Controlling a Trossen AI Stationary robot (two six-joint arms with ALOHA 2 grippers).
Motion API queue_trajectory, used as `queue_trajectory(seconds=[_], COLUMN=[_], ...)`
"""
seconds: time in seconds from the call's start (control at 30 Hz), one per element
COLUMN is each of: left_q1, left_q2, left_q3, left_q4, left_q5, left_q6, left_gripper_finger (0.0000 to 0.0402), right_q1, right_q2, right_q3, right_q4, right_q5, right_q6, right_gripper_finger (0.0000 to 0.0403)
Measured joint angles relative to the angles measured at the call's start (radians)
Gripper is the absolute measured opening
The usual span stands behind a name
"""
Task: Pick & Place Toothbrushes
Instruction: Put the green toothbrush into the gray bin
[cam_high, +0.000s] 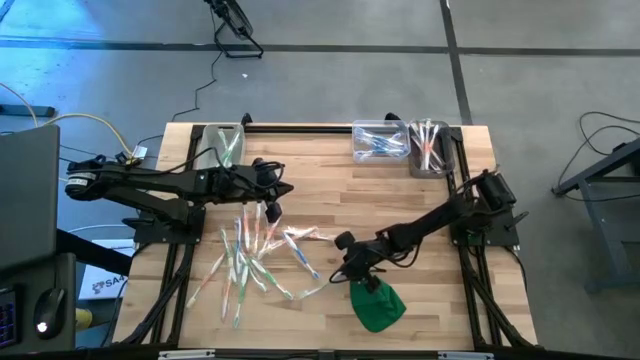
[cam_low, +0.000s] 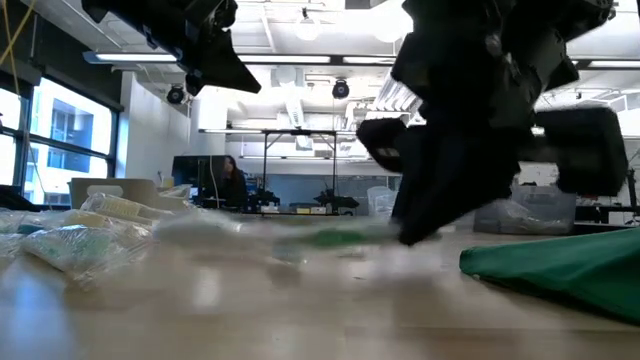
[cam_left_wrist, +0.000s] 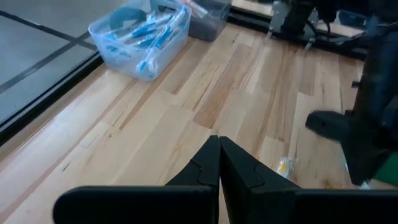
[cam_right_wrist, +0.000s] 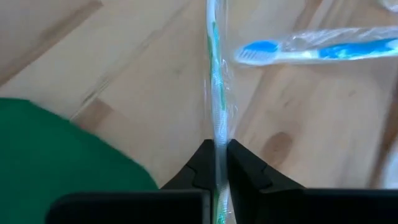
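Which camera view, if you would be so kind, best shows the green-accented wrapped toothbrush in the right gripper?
The right wrist view: the thin green-accented wrapped toothbrush runs straight out from the shut right gripper. The high view shows it only small, sticking out to the left from the gripper beside the green cloth; the low view shows a green blur; the left wrist view shows nothing of it.

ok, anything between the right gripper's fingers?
Yes: in the right wrist view the right gripper is shut on a green toothbrush in clear wrap, beside the green cloth.
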Motion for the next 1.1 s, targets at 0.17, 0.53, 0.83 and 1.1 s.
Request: queue_trajectory(seconds=[0.17,0.53,0.83,1.1], left_q1=[0.008,0.233,0.48,0.647], left_q2=[-0.021,-0.07,-0.033,0.011], left_q3=[-0.001,-0.001,-0.001,0.0], left_q4=[-0.003,-0.008,0.002,0.046], left_q5=[-0.013,0.067,0.247,0.408], left_q6=[0.041,0.116,0.223,0.274], left_gripper_finger=[0.0,0.0,0.0,0.0], right_q1=[-0.02,-0.146,-0.358,-0.531], right_q2=[-0.09,-0.311,-0.378,-0.373], right_q3=[0.001,0.004,0.003,0.002], right_q4=[-0.117,-0.287,-0.293,-0.214], right_q5=[0.003,0.014,-0.032,-0.074], right_q6=[0.0,0.003,-0.015,-0.044], right_gripper_finger=[0.0014,0.0014,0.0014,0.0014])
